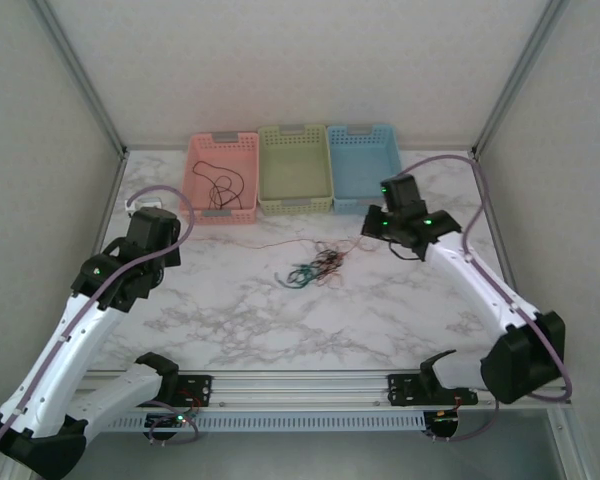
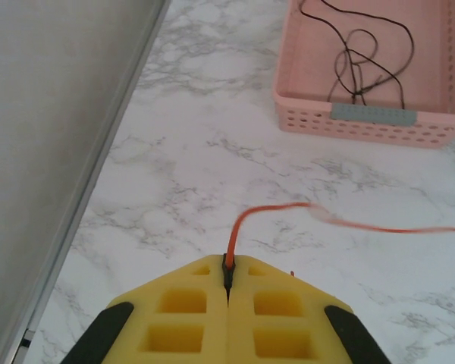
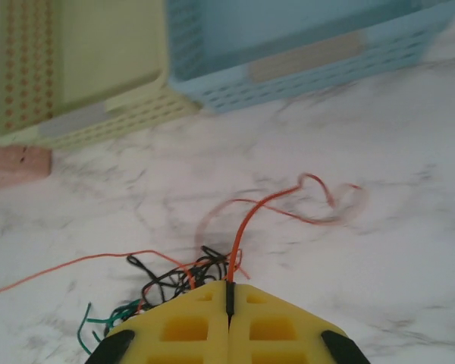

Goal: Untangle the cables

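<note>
On the white marbled bench (image 1: 230, 310), a tangle of hair-thin black, red-orange and teal cables (image 1: 315, 268) lies mid-surface. Beside it, the left gripper (image 2: 227, 267) is clamped on a red-orange strand (image 2: 265, 209). The right gripper (image 3: 229, 294) pinches one too (same colour). Farther back, a black wire (image 2: 364, 61) sits in the pink plastic basket (image 2: 303, 114).

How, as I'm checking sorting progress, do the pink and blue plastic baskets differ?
The pink perforated plastic basket sits leftmost in the row and holds a thin black cable; the blue perforated plastic basket sits rightmost and holds nothing visible. Both share shape and grey front labels.
</note>
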Robot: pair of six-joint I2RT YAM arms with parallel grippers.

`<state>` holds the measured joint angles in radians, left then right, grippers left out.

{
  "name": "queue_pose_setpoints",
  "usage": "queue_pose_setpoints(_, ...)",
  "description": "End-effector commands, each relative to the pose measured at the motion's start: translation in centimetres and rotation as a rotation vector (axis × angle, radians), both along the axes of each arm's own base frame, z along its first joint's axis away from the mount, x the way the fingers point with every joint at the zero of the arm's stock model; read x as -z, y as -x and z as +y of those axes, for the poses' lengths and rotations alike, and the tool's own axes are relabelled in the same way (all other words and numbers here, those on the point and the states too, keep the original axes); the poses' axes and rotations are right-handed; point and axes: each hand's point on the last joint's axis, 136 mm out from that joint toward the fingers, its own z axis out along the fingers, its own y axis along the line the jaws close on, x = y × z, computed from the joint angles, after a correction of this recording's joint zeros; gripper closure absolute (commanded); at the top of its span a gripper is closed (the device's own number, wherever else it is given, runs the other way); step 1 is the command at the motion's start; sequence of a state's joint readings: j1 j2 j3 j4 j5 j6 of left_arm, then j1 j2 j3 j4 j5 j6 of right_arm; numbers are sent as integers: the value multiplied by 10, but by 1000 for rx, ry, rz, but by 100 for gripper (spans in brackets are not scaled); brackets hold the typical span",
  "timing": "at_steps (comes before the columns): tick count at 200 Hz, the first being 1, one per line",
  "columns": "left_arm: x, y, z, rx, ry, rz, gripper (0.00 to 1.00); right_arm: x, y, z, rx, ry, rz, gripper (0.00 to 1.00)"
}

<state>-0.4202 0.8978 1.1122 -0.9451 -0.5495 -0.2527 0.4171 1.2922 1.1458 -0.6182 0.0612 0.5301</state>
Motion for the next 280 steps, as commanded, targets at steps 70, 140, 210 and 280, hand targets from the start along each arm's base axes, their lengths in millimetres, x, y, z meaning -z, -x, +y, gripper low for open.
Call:
queue_pose_setpoints(70,-84,46,74,-302,-113,-206,100,-11,-7,-131,323,203,31,100)
queue_pose_setpoints(140,-189,101,114,-434,-212,-394,100,17,3,-256,743,203,114,100)
queue_pose_setpoints(210,-171,54,65,-203,-28,-338,100,-40,-28,-150,363,-47,-85,100)
queue_pose_setpoints(280,-110,9,-9,76,211,-187,100,-183,-17,-14,-146,-276,-386,100)
